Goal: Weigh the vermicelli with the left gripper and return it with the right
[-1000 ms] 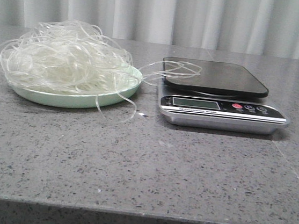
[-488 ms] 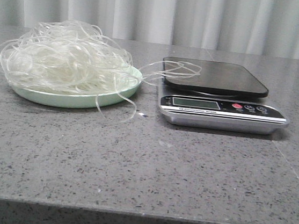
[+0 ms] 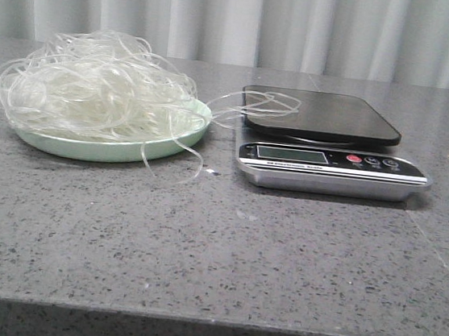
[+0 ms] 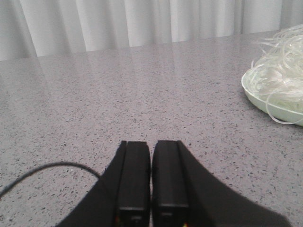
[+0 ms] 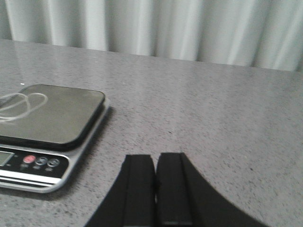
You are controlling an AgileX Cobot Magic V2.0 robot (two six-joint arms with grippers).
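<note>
The vermicelli (image 3: 96,84) is a big tangle of thin translucent strands heaped on a pale green plate (image 3: 105,150) at the left of the table. A few stray loops (image 3: 260,101) reach onto the black platform of the kitchen scale (image 3: 325,143); the same loops (image 5: 21,104) show in the right wrist view. My left gripper (image 4: 150,144) is shut and empty, low over bare table, well short of the plate (image 4: 265,101). My right gripper (image 5: 155,157) is also shut and empty, off to the side of the scale (image 5: 47,127). Neither gripper shows in the front view.
The grey speckled table top (image 3: 215,248) runs to a front edge near the bottom of the front view. A pale curtain (image 3: 242,16) hangs behind the table. A thin black cable (image 4: 42,172) lies on the table beside my left gripper.
Nothing has moved on the table; the front view has only shifted by a few pixels.
</note>
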